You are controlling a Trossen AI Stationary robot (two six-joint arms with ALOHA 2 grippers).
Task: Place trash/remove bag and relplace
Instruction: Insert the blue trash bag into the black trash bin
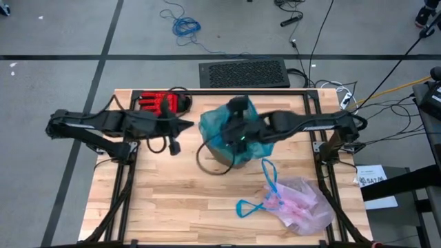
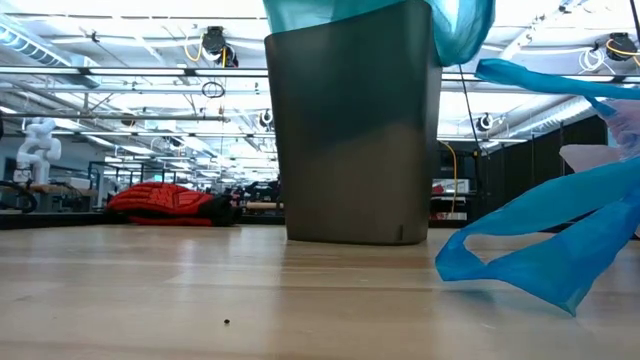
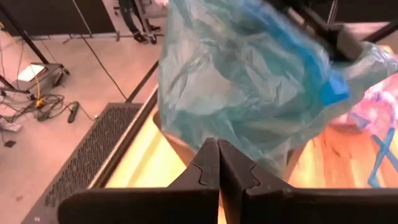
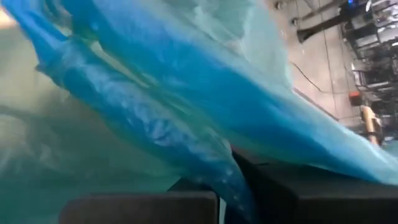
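Observation:
A grey bin (image 2: 350, 130) stands upright at the table's middle, with a teal-green plastic bag (image 1: 224, 120) draped over its top. My right gripper (image 1: 231, 134) reaches over the bin from the right and is shut on this teal bag (image 4: 155, 93). My left gripper (image 1: 187, 125) hovers shut and empty just left of the bin, its shut fingers (image 3: 217, 163) pointing at the teal bag (image 3: 249, 81). The pale pink-white bag (image 1: 302, 207) lies on the table at the near right, its blue drawstring loops (image 2: 530, 250) resting on the wood. The trash is out of view. My right gripper pinches a bunched blue strip of the teal bag (image 4: 217, 163) between its two fingers. It comes slanting down from the table's right side. The rest of the bag spreads loosely ahead of the fingers, over the bin's top.
A red glove (image 1: 160, 103) lies at the far left of the table, behind my left arm. A black grille (image 1: 244, 73) sits on the floor beyond the far edge. The wood between the bin and the near edge (image 1: 186, 207) is bare except for a blue drawstring loop.

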